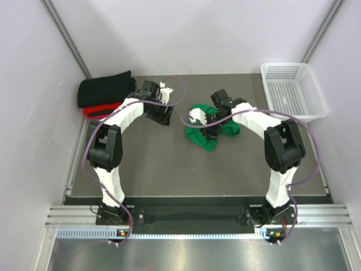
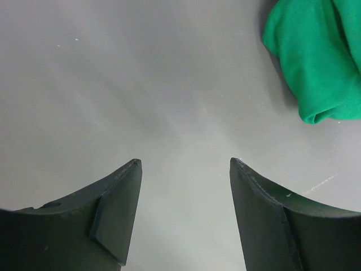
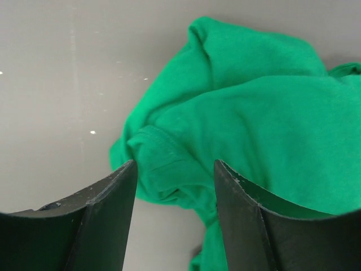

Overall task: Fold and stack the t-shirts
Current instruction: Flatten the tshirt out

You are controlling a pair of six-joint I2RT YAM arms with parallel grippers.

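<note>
Black t-shirt (image 1: 104, 87): stacked on the red t-shirt (image 1: 95, 110), left of your left gripper (image 2: 185, 164).
Left gripper: released over the table (image 2: 113, 84), holding nothing.
Green t-shirt (image 3: 254, 113): crumpled under your right gripper (image 3: 175, 164); likely soft, light and limp, so pinch the hemmed edge.
Right gripper: released, 0 cloth clamped.
Writing: none readable.

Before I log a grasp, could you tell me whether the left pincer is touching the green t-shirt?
Apart. The left wrist view shows the left pincer open over bare table, with the green t-shirt well clear of both fingers.
</note>
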